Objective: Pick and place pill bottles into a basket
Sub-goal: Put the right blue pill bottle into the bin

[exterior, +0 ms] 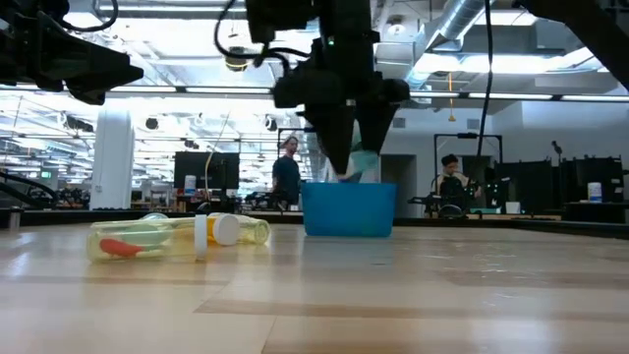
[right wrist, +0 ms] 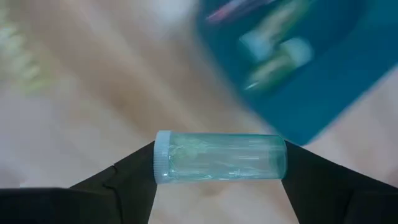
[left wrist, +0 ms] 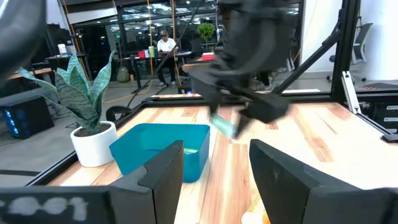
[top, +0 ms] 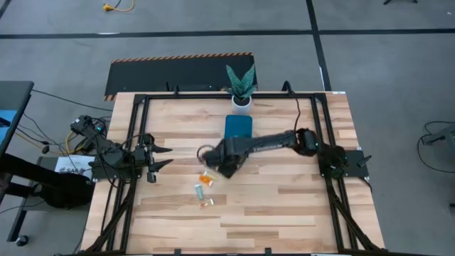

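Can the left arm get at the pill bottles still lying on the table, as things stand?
Probably yes. The left gripper waits at the table's left side, holding nothing, and bare wood lies between it and the loose bottles. The right gripper, holding a pale green bottle, hovers close above them and might crowd the approach.

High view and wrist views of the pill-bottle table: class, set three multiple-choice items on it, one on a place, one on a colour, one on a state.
1. Where is the potted plant?
A. at the table's far edge, beyond the basket
B. inside the basket
C. beside the left arm

2. What colour is the bottle in the right pincer?
A. orange
B. pale green
C. purple

3. How is that bottle held?
A. lying on the table
B. standing in the basket
C. crosswise between the two fingers, off the table

Answers: 1 A, the high view shows it past the basket; 2 B, the right wrist view shows it; 3 C, the low view shows it lifted.
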{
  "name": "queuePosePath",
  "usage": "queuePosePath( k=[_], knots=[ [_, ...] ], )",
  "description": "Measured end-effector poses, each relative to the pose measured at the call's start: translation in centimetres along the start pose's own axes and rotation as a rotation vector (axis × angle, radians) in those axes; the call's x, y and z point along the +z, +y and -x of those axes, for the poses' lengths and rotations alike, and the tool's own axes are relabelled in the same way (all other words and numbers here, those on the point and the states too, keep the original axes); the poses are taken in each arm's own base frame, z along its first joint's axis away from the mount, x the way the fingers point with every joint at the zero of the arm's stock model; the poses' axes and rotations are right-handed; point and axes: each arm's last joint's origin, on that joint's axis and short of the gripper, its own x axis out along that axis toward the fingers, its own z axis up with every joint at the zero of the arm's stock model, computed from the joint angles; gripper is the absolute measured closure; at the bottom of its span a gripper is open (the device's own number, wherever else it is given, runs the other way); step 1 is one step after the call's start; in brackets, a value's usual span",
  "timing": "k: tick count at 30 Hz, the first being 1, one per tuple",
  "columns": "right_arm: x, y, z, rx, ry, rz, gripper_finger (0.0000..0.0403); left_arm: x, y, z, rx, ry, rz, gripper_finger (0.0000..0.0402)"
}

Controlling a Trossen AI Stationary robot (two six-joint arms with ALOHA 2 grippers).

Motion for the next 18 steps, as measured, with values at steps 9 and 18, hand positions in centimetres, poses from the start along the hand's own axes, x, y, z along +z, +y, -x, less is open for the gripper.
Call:
queuePosePath(
  k=[9, 18],
  knots=[
    [4.7, -6.1, -1.7, -0.015, 0.026, 0.234, 0.0109, 0.0, 0.0, 0.0, 0.000, 0.000, 0.000, 0.0226],
    [8.1, -11.3, -3.6, 0.058, 0.036, 0.432, 0.0111, 0.0, 0.0, 0.0, 0.000, 0.000, 0.000, 0.0226]
  ],
)
